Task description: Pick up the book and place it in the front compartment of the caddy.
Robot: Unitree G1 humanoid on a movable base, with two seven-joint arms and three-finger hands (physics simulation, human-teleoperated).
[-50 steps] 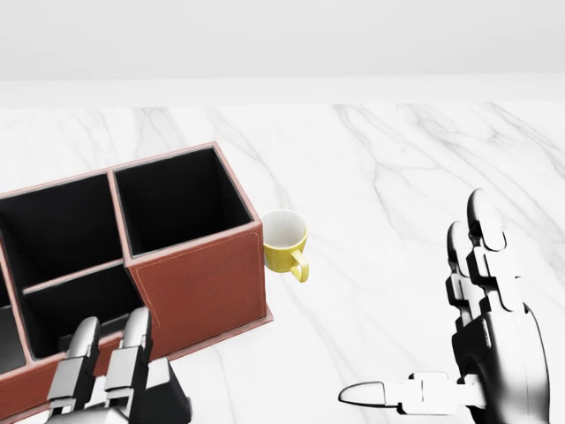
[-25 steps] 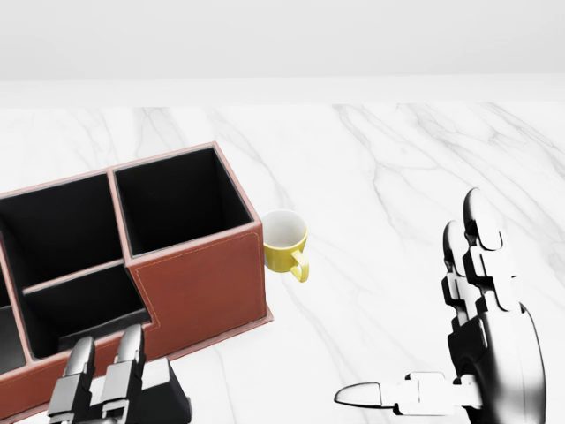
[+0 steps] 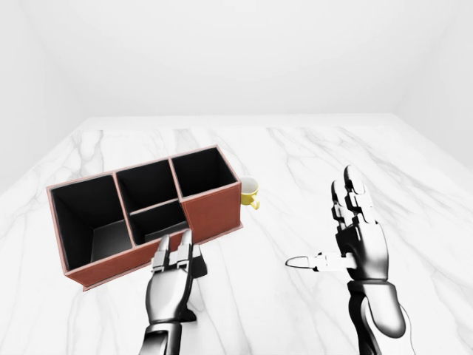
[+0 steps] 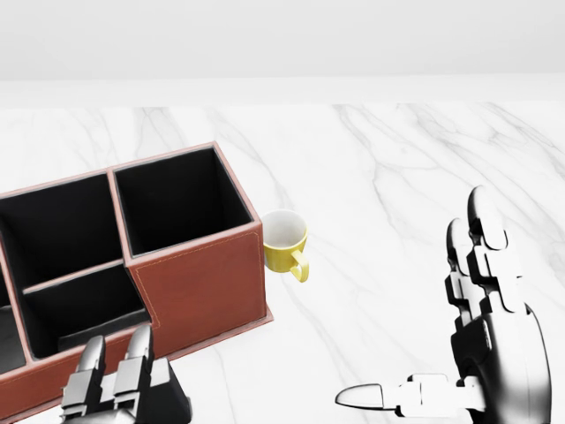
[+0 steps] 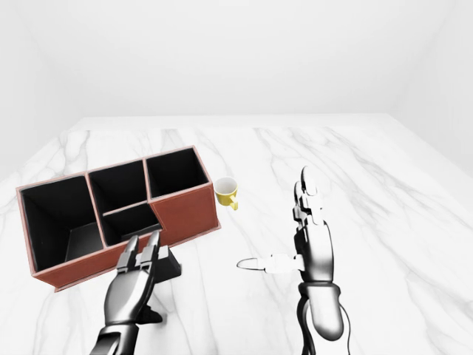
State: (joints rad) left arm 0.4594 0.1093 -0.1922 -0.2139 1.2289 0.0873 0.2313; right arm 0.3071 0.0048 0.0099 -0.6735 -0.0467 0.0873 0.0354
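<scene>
The left robot hand (image 5: 140,260) lies fingers-extended over a dark, flat book (image 5: 167,264) on the tabletop (image 3: 295,159), not gripping; the right robot hand (image 3: 353,229) is open. Stiff, probably light: pinch its edge. Beyond stand the caddy (image 3: 214,214) and yellow cup (image 3: 249,194).

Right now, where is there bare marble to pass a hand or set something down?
Bare marble between the yellow cup and the right hand, and across the top of the view beyond the caddy. It is crowded at the caddy's lower edge, where the left hand sits with a dark object.
</scene>
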